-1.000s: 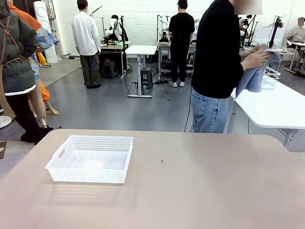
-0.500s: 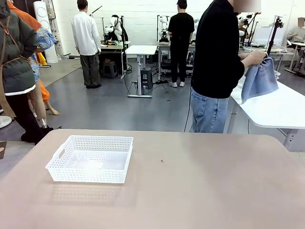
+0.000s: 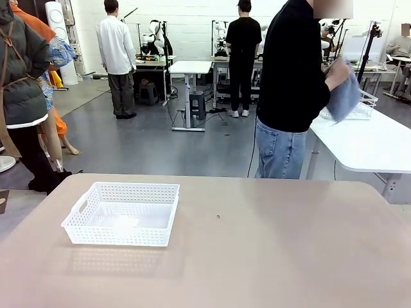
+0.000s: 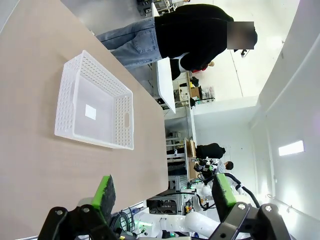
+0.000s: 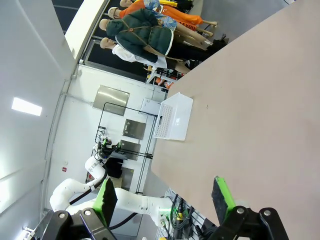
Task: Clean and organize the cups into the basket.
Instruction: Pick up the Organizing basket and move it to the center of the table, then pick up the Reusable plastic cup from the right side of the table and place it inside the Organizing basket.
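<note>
Right now the shallow rectangular white plastic basket is sitting flat on the left part of the pale beige-brown table, nearer the far edge than the robot's one, with one long side facing the front camera. Its low walls are showing a fine lattice of small holes under a solid rim, and a cut-out handle is opening through the left short end. Its smooth floor is lying bare to view, with a small paler square patch near the middle.

From the left wrist the same basket is appearing well ahead of the left tool, whose green-padded fingers are standing spread wide with nothing between them. From the right wrist the basket is showing small and far off across the table, well apart from the right tool, which is likewise gaping wide and gripping nothing.

At the far right a person in a black top and blue jeans is standing just beyond the table, turned toward a white side table, and is holding a blue-grey cloth up in one hand. A white wire basket is resting on that white table, just beside the cloth.
</note>
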`<move>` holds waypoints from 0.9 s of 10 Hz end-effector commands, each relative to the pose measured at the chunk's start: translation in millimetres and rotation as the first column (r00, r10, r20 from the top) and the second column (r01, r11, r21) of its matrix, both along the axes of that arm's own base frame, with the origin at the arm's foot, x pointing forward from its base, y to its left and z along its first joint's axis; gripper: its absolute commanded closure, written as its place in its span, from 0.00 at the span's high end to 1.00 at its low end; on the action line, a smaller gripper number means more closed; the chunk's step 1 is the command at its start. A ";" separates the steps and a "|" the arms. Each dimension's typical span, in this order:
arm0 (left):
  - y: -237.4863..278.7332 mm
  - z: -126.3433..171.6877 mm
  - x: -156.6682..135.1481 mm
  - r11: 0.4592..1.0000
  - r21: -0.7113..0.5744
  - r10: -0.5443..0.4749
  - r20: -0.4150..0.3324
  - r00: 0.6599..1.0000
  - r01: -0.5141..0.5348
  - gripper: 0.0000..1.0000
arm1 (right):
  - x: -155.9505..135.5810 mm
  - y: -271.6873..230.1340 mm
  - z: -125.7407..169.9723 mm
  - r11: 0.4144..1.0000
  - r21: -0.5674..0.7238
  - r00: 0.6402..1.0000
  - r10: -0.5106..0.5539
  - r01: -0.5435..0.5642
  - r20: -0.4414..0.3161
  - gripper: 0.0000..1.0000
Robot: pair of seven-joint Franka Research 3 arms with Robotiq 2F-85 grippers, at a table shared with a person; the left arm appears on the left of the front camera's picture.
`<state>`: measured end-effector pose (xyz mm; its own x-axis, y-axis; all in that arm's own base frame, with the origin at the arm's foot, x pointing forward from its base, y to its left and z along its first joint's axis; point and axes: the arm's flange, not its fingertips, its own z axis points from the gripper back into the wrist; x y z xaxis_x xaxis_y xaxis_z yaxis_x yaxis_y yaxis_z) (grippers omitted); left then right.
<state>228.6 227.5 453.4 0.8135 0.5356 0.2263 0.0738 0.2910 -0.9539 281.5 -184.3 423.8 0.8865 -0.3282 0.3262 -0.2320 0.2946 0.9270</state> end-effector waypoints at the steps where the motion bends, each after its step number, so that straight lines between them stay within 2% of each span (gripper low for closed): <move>1: -0.3 3.3 -1.8 1.000 -0.006 -0.001 0.009 1.000 0.001 1.00 | -0.6 -0.3 -0.8 1.000 -0.002 1.000 0.004 -0.004 -0.001 1.00; 9: -0.3 3.3 -1.8 1.000 -0.006 -0.001 0.009 1.000 0.001 1.00 | -0.6 -0.3 -0.8 1.000 -0.002 1.000 0.004 -0.004 -0.001 1.00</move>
